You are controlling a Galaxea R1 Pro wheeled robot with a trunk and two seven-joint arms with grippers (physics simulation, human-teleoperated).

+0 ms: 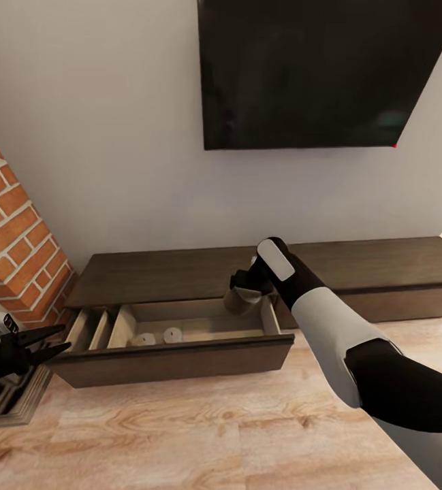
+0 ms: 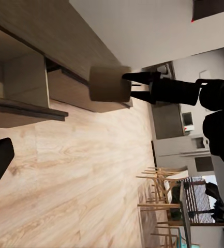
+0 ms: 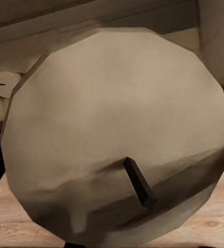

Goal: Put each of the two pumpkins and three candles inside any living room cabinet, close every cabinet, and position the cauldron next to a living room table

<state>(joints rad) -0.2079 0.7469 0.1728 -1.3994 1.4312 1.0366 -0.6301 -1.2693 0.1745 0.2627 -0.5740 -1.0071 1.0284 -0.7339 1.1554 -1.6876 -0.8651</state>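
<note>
Tan candle [image 1: 242, 297] clamped in right claw [image 1: 238, 289] above the cabinet [image 1: 180, 320] open drawer; two candles [image 1: 159, 337] already inside; left claw [image 1: 50, 342] apart, idle; pumpkins, cauldron, closing remain

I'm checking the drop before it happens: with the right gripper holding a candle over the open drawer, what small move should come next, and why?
Probably lower the right gripper a little, then open it. Its candle hangs above the open drawer of the cabinet, where two candles already lie.
</note>
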